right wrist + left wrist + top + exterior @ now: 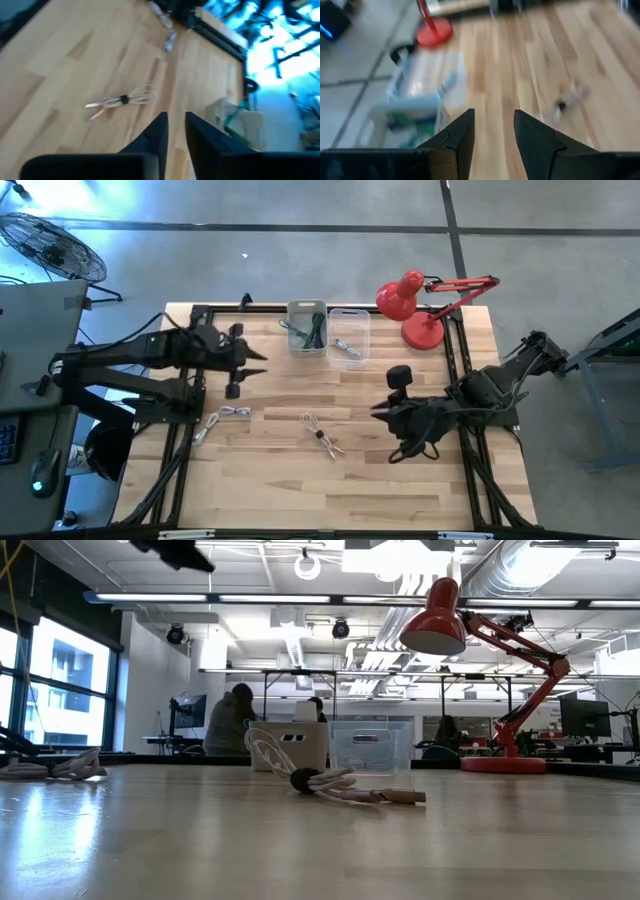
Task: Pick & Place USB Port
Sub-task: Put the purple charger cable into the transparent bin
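Observation:
A white USB cable [320,435], bundled with a dark tie, lies flat on the wooden table's middle; it also shows in the low view [340,786] and the right wrist view [122,100]. A second white cable [225,418] lies toward the left. My left gripper [260,363] hangs open above the table's far left part, near the bins, with nothing between its fingers [465,132]. My right gripper [376,410] hovers right of the middle cable. Its fingers [159,131] stand a narrow gap apart, with only bare wood between them.
Two bins stand at the far edge: a white one [307,327] with green cables, a clear one [348,335] with a white cable. A red desk lamp [420,305] stands at the far right. Black frame rails [180,450] run along both sides. People show in the room behind.

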